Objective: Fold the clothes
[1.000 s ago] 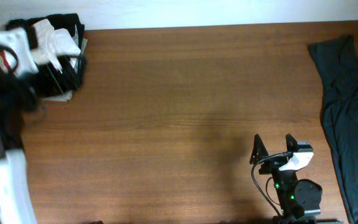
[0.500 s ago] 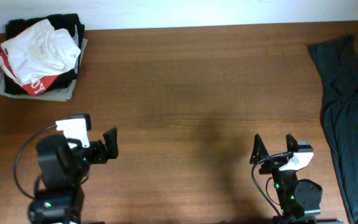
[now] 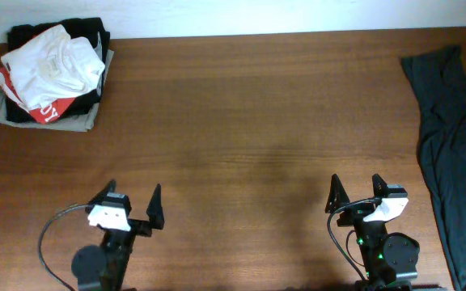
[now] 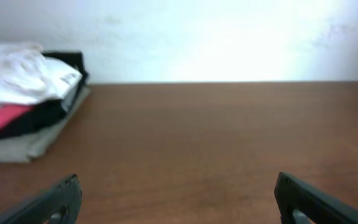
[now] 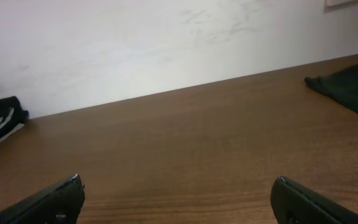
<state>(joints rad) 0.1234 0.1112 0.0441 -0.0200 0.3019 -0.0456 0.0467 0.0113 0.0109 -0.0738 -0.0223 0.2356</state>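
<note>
A dark teal garment [image 3: 451, 137] lies crumpled and unfolded along the table's right edge; its corner shows in the right wrist view [image 5: 350, 87]. A stack of folded clothes [image 3: 51, 73], white on top with red, black and grey below, sits at the far left corner and shows in the left wrist view [image 4: 23, 102]. My left gripper [image 3: 133, 207] is open and empty near the front edge, left of centre [image 4: 176, 196]. My right gripper [image 3: 356, 194] is open and empty near the front edge, right of centre [image 5: 176, 196].
The brown wooden table [image 3: 249, 121] stretches between the stack and the dark garment. A white wall [image 5: 166, 43] runs along the table's far edge.
My left arm came back from the stack at the far left to the front edge. The white garment now lies on the stack. The right arm has not moved.
</note>
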